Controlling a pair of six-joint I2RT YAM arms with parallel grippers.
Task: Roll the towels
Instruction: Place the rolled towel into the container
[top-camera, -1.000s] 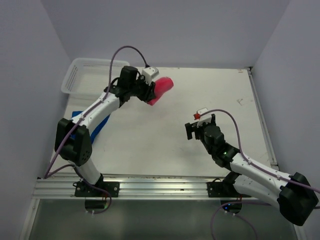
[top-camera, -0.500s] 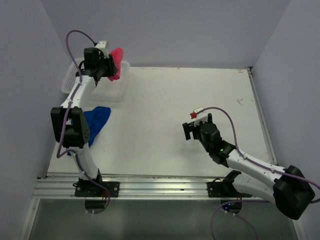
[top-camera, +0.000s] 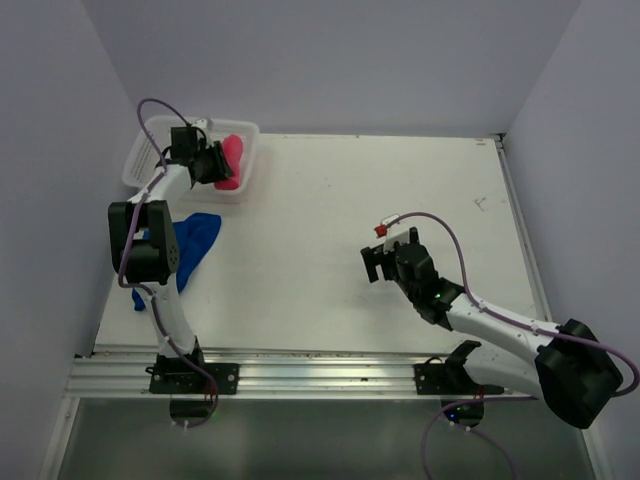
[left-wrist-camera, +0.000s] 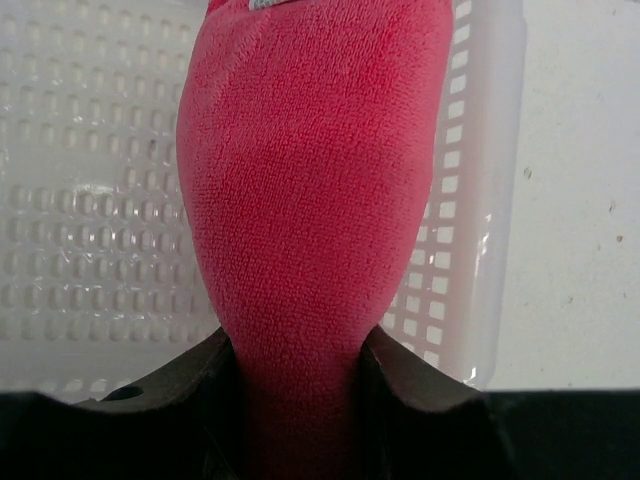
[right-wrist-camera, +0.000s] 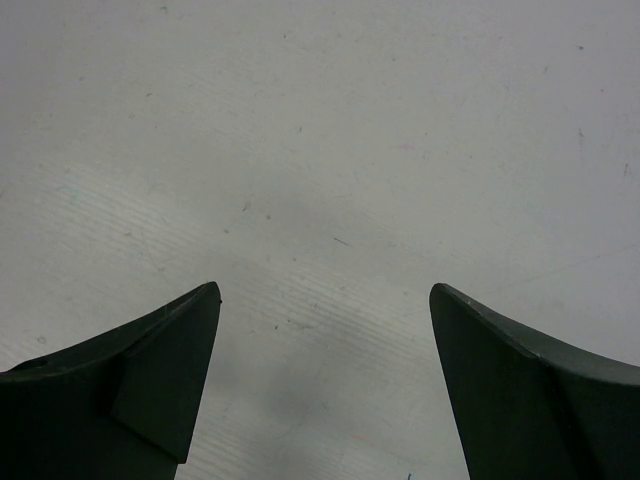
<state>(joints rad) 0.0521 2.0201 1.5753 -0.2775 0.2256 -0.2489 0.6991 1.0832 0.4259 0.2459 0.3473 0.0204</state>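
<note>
Left wrist: rolled pink-red cloth towel (left-wrist-camera: 310, 180), clamped between left gripper (left-wrist-camera: 300, 362)'s fingers, points lengthwise straight ahead over white plastic mesh basket (left-wrist-camera: 90, 200); right gripper (right-wrist-camera: 325, 292)'s fingers apart.

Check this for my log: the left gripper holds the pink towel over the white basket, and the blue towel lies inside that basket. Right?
No. The blue towel lies on the table outside the basket, as the top view shows. The left gripper does hold the pink towel over it.
</note>
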